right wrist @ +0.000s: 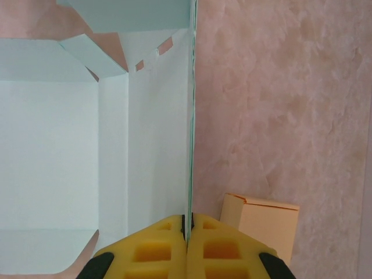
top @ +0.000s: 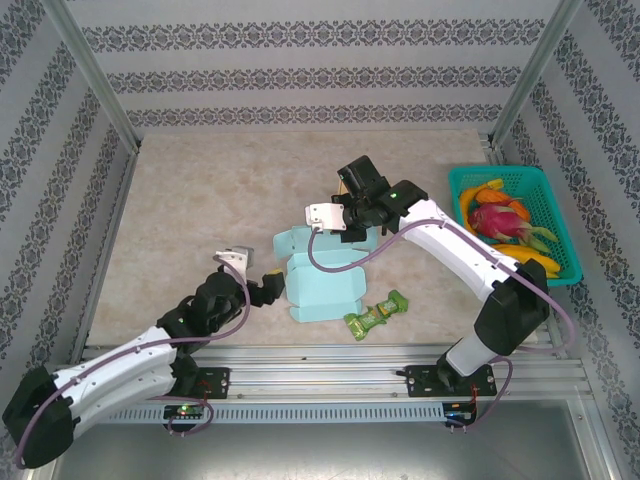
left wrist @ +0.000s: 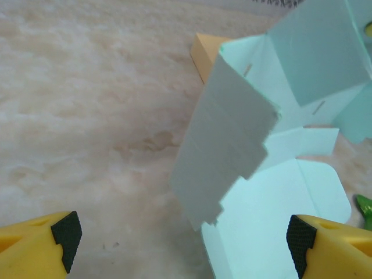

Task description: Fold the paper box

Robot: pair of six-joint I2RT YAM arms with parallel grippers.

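While the right gripper (right wrist: pixel 187 228) pinches one upright wall of the paper box (top: pixel 322 290) at mid-table, the left gripper (left wrist: pixel 183 235) hangs wide open by a loose flap (left wrist: pixel 224 145). Step: walls going up. Next, prob. left tucks that flap w/o creasing. Count: 1 paper box, 1 tan box (right wrist: pixel 261 224), 1 basket (top: pixel 500 172), 1 green packet (top: pixel 377 314).
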